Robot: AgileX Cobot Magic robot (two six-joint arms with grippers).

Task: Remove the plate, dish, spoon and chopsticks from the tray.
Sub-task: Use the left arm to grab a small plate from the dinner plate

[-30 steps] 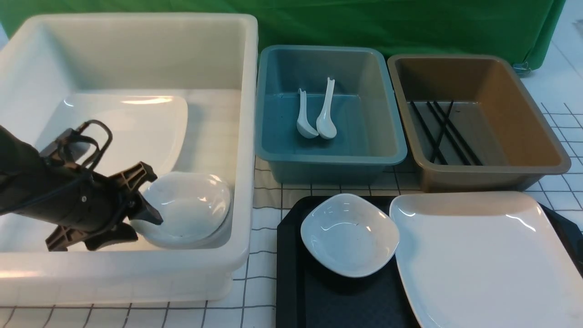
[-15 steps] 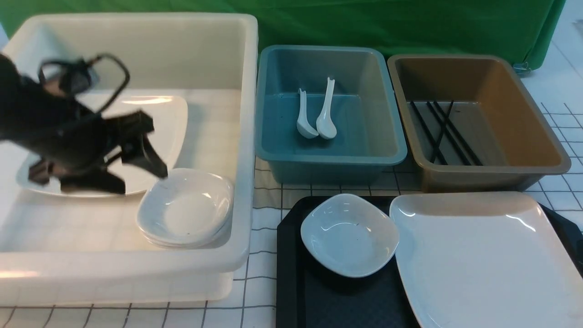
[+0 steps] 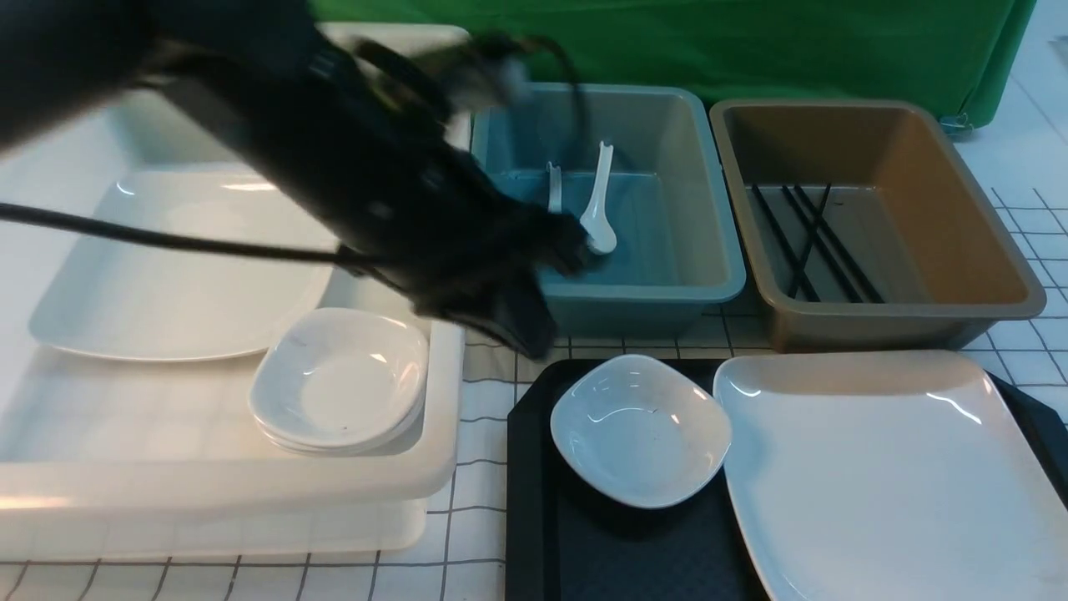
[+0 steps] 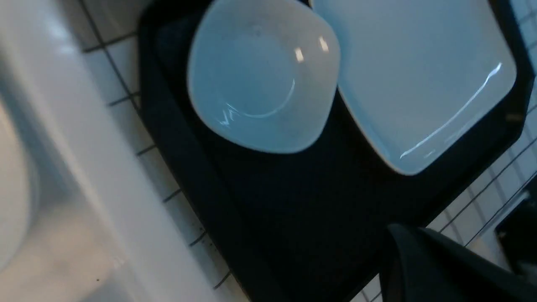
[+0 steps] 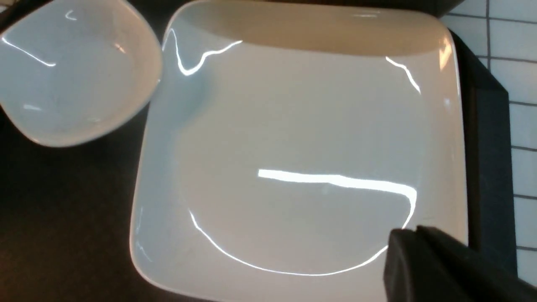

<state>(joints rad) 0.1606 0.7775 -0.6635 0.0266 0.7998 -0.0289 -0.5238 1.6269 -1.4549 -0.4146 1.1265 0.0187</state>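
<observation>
Front view: the tray (image 3: 534,501) was partly cleared; the plate (image 3: 884,476) and one dish (image 3: 638,430) lay on it.
Two spoons (image 3: 599,213) lay in the teal bin (image 3: 709,284) and the chopsticks (image 3: 805,242) in the brown bin (image 3: 1001,300), so dish and plate appeared outstanding. The left gripper (image 3: 542,300), motion-blurred near the teal bin's front corner, was clenched, apparently empty. The right gripper (image 5: 419,260), absent here, showed clenched above the plate's corner in its wrist view; contact was indeterminate. The tray's near edge was cut off.

Staged lab bench: green backdrop cloth (image 3: 751,42), gridded white tabletop (image 3: 480,509), three plastic bins (image 3: 876,330).
</observation>
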